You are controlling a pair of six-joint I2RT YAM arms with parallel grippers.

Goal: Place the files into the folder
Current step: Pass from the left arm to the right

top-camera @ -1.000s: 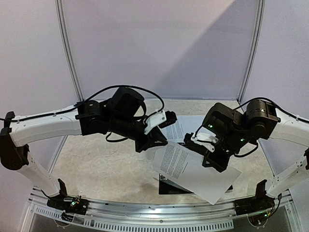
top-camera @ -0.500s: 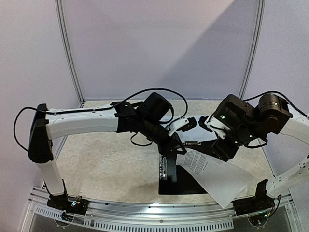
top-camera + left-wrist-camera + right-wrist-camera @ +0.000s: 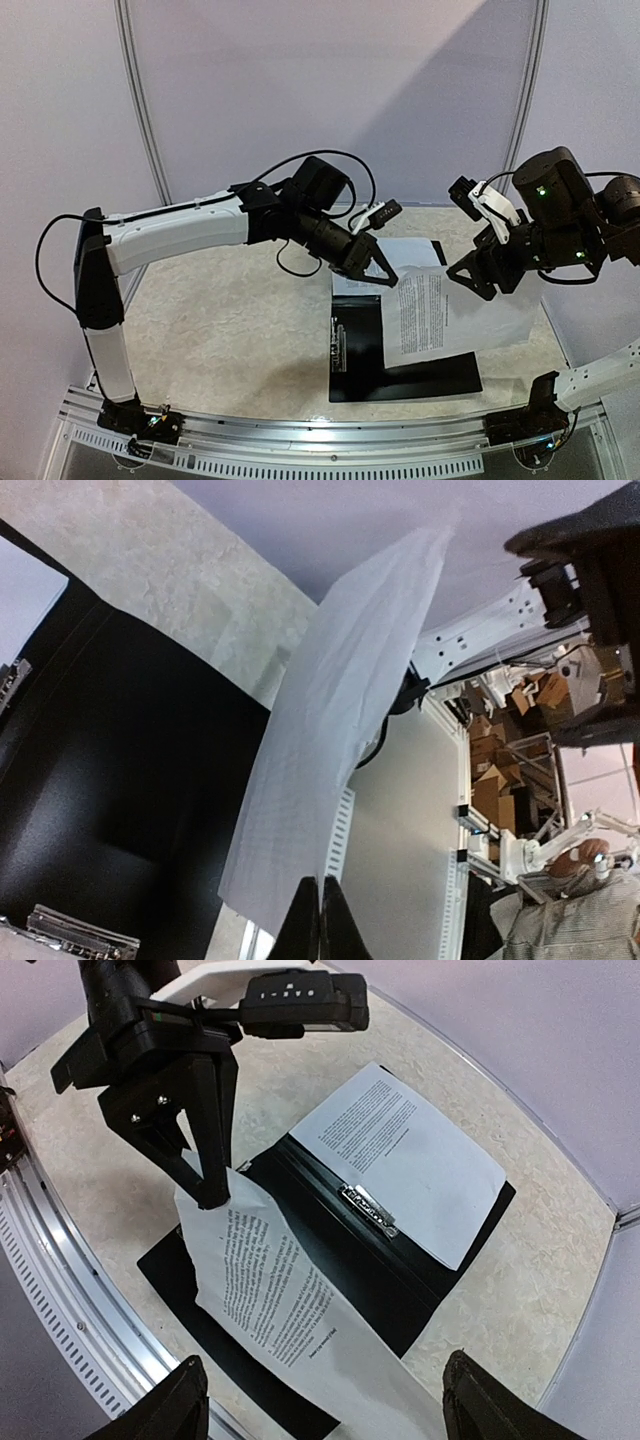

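The folder (image 3: 400,378) lies open and black on the table, its metal clip (image 3: 370,1208) along the middle. One printed sheet of the files (image 3: 400,255) lies flat on its far half. A second sheet (image 3: 440,315) hangs tilted over the near half, its right part spreading past the folder's edge. My left gripper (image 3: 385,277) is shut on that sheet's upper left corner; the left wrist view shows the closed fingertips (image 3: 320,920) pinching the paper (image 3: 340,730) edge. My right gripper (image 3: 325,1400) is open, raised above the right part of the sheet, touching nothing.
The beige table (image 3: 220,330) is bordered by a metal rail (image 3: 300,435) at the near edge and white walls behind. Both arm bases stand at the near corners. The left arm (image 3: 180,230) reaches across the left half of the table.
The right gripper has let go of the sheet, opened and pulled up and to the right. The left gripper has closed on the sheet's corner and carried it right, over the folder.
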